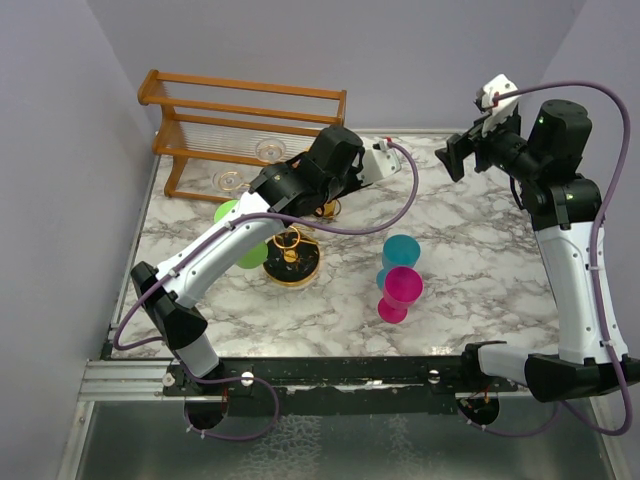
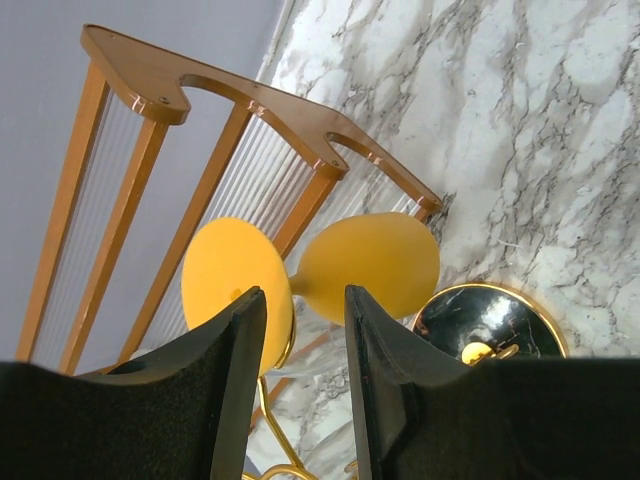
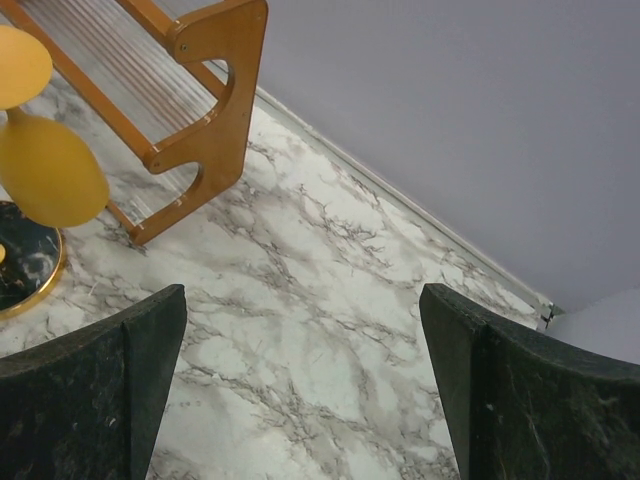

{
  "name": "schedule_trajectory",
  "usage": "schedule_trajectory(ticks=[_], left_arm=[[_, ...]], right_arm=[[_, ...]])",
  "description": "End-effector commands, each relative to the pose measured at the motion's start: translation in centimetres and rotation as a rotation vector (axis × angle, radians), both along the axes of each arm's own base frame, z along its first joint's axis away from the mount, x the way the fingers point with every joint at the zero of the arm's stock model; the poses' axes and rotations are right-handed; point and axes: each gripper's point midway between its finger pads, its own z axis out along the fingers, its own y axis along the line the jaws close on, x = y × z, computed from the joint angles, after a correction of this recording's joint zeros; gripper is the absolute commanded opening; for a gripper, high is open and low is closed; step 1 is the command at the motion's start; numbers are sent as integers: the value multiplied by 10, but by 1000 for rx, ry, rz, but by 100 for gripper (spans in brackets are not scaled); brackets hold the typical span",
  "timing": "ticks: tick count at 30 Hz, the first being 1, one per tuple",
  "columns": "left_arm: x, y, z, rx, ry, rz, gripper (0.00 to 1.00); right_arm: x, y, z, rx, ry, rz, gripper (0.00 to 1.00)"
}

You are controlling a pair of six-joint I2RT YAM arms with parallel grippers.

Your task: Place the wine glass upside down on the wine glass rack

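The wine glass point(image 2: 370, 262) is yellow and lies sideways in the left wrist view, foot to the left and bowl to the right. A gold wire loop point(image 2: 240, 395) of the wine glass rack runs by its foot. The rack's round black gold-rimmed base point(image 2: 490, 320) lies below the bowl. My left gripper point(image 2: 300, 295) is open, its fingertips on either side of the stem with a gap. In the top view the rack point(image 1: 292, 262) stands mid-table under the left arm. My right gripper point(image 1: 455, 160) is open and empty, raised at the back right.
The orange-brown wooden rail frame point(image 1: 240, 120) stands at the back left with clear glasses point(image 1: 268, 150) under it. A green glass point(image 1: 240, 235) is beside the rack. A teal glass point(image 1: 400, 252) and a pink glass point(image 1: 401, 292) stand at centre right.
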Motion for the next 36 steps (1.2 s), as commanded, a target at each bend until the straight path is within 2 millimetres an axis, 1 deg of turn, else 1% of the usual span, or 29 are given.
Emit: schedule_trajectory(ticks=[1, 4, 7, 10, 12, 14, 16, 17, 18, 20, 22, 26, 29, 33, 36], left_arm=[[-14, -9, 24, -106, 21, -57, 40], [-23, -10, 34, -148, 37, -90, 44], [-30, -6, 45, -188, 49, -112, 47], [-32, 1, 53, -221, 58, -114, 50], [-31, 7, 57, -242, 60, -102, 55], [-28, 16, 62, -256, 54, -82, 63], [-23, 27, 66, -265, 37, -50, 79], [-20, 33, 69, -268, 26, -30, 84], [-17, 38, 72, -275, 15, -14, 86], [-11, 51, 78, -290, -5, 26, 96], [-7, 61, 84, -303, -18, 51, 97], [-4, 76, 94, -299, -57, 89, 97], [-2, 86, 100, -290, -88, 123, 97], [-5, 91, 108, -301, -106, 124, 97], [-7, 92, 108, -301, -105, 119, 97]], right_arm=[[-4, 6, -12, -17, 23, 60, 100], [-11, 14, -29, -21, 88, 114, 100], [-20, 19, -54, -31, 178, 164, 98], [-27, 20, -79, -47, 249, 181, 96], [-31, 19, -98, -59, 294, 187, 95], [-36, 21, -113, -67, 333, 198, 94], [-42, 23, -129, -73, 378, 219, 93], [-45, 24, -138, -79, 402, 231, 92], [-49, 25, -146, -86, 424, 243, 91], [-54, 27, -162, -100, 468, 259, 89], [-59, 28, -174, -109, 499, 271, 87], [-64, 32, -191, -119, 553, 295, 84], [-64, 33, -202, -131, 586, 289, 81], [-64, 35, -214, -156, 623, 283, 73], [-66, 39, -223, -189, 652, 285, 64]])
